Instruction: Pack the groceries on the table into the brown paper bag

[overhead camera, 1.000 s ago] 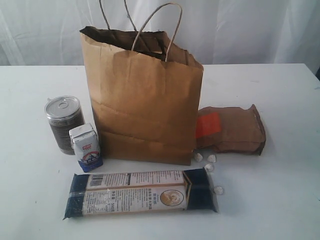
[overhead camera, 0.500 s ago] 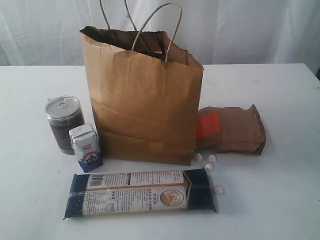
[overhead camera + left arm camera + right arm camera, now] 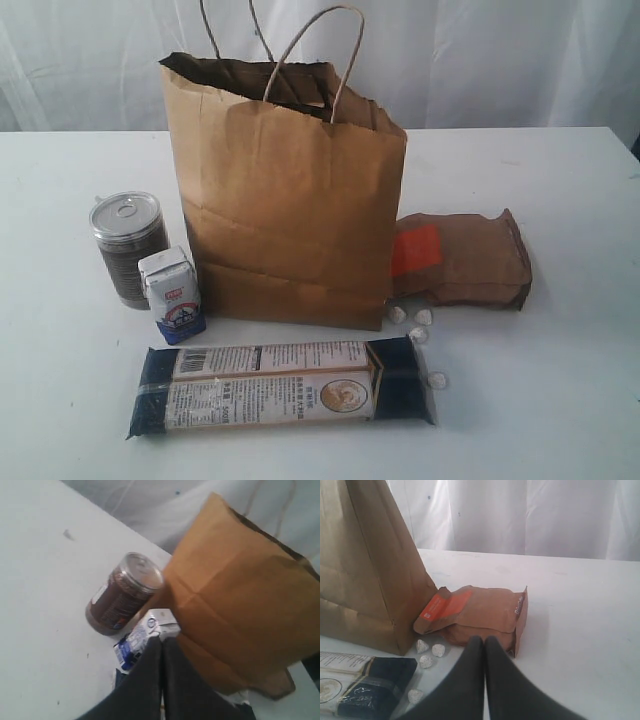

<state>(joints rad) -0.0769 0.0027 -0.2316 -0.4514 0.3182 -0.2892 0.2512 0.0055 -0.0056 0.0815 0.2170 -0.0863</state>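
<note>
No packing appears to have been done. Nearest on the bench (image 3: 580, 420), the long dark-blue noodle pack (image 3: 285, 388) is laid flat, and four small wrapped candies (image 3: 420, 325) are scattered just beside its right end. Behind these, the blue-white carton (image 3: 172, 293) is stood upright close against the metal-lidded can (image 3: 127, 245) on the left. The brown orange-labelled pouch (image 3: 460, 258) is laid on its side on the right. Between the can and the pouch, and reaching farthest back, the paper bag (image 3: 290, 200) is stood upright with its mouth open. Its contents cannot be made out. Every item in view is therefore judged left to be packed.

The left tool (image 3: 161, 641) is seen with its fingers pressed together and nothing held. The carton lies just beyond its tips, the can farther on and the bag alongside. The right tool (image 3: 484, 640) is likewise closed on nothing. The pouch is found straight ahead of its tips and apart from them, with the candies off towards the bag.
</note>
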